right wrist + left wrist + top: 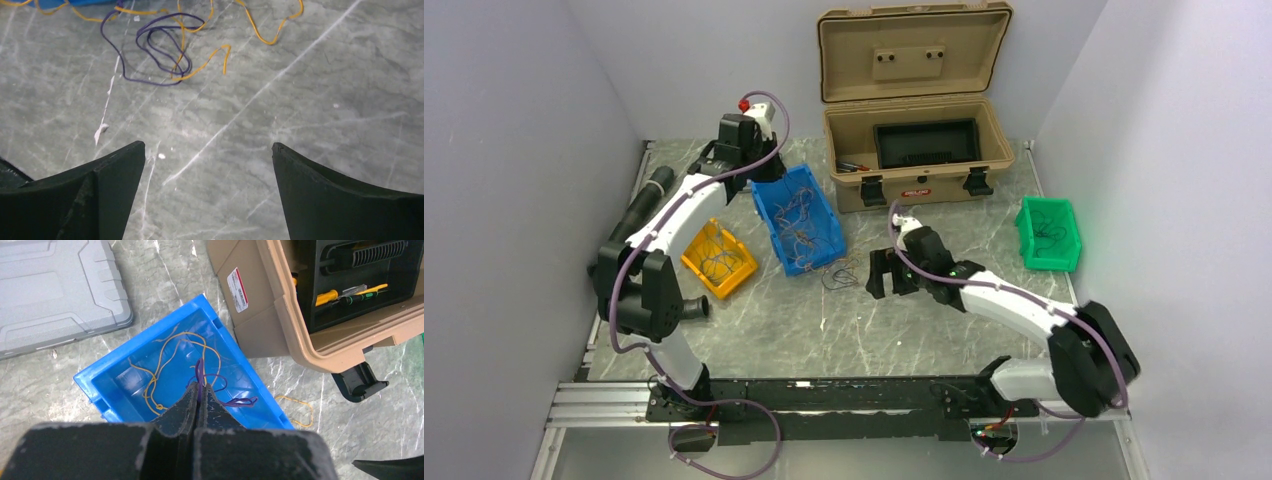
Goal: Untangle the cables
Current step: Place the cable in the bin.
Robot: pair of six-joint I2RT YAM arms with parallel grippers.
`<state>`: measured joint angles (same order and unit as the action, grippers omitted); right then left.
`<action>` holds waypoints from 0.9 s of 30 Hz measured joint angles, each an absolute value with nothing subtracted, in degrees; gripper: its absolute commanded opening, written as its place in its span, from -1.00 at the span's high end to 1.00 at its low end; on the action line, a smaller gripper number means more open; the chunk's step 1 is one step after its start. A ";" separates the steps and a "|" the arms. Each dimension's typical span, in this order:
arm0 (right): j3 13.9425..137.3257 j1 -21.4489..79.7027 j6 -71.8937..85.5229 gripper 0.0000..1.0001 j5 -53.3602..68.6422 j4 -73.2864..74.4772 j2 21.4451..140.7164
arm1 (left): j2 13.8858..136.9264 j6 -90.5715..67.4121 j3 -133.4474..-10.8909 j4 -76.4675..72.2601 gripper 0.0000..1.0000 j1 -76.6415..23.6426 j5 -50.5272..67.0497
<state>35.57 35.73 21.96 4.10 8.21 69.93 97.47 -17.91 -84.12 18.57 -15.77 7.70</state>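
Left pincer (199,392) is clamped on a purple cable (200,371) above the blue bin (100,386), where yellow cables (165,347) lie; purple and orange cables (160,47) lie tangled on the tabletop (310,100) ahead of the wide-open right pincer (207,146)

No text can be read anywhere. Case (260,327), beyond and right of the left gripper (200,392): white sticker (237,289) with a red strip, print too small. Badge (919,192) on the case front, beyond the right gripper (208,150): blurred.
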 measured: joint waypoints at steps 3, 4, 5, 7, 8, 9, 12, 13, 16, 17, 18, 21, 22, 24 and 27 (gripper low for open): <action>40.32 35.73 21.15 -1.00 4.56 9.26 77.43 | 98.28 -17.91 -84.88 18.55 1.00 -15.79 7.73; 42.28 35.73 21.17 -1.00 4.56 9.54 80.03 | 98.37 -17.91 -84.90 18.55 1.00 -15.77 7.73; 43.70 35.79 21.19 -1.00 4.54 9.47 82.02 | 98.37 -17.91 -84.90 18.63 1.00 -15.77 7.73; 45.80 36.07 21.41 -1.00 4.45 9.34 85.01 | 98.37 -17.89 -84.90 18.65 1.00 -15.77 7.70; 46.33 36.14 21.56 -1.00 4.43 9.17 85.97 | 98.37 -17.89 -84.93 18.70 1.00 -15.77 7.70; 46.78 36.27 21.71 -1.00 4.38 8.97 86.89 | 98.41 -17.89 -85.03 18.76 1.00 -15.77 7.70; 48.53 36.86 22.46 -1.00 3.46 8.82 90.00 | 98.59 -17.89 -85.60 18.83 1.00 -15.77 7.73; 49.32 37.08 22.76 -0.99 3.01 8.60 91.33 | 98.65 -17.89 -85.82 18.87 1.00 -15.77 7.73; 51.16 37.87 23.64 -0.97 0.56 8.01 94.72 | 99.09 -17.85 -86.65 19.20 1.00 -15.77 7.73; 51.86 38.33 24.03 -0.96 -1.10 7.90 95.83 | 99.13 -17.82 -86.76 19.29 1.00 -15.77 7.73; 52.42 38.81 24.27 -0.94 -2.39 7.66 96.79 | 99.18 -17.82 -86.80 19.42 1.00 -15.77 7.73; 54.48 40.45 24.73 -0.86 -6.72 7.46 99.18 | 99.18 -17.76 -86.80 19.66 1.00 -15.70 7.75; 55.51 41.17 24.97 -0.81 -8.88 7.42 100.29 | 99.18 -17.76 -86.80 19.64 1.00 -15.66 7.75; 56.75 42.00 25.17 -0.54 -11.77 7.25 101.86 | 99.18 -17.76 -86.80 19.64 1.00 -15.59 7.81; 58.00 42.83 25.58 0.25 -15.75 7.18 103.53 | 99.18 -17.74 -86.80 19.64 1.00 -15.46 7.90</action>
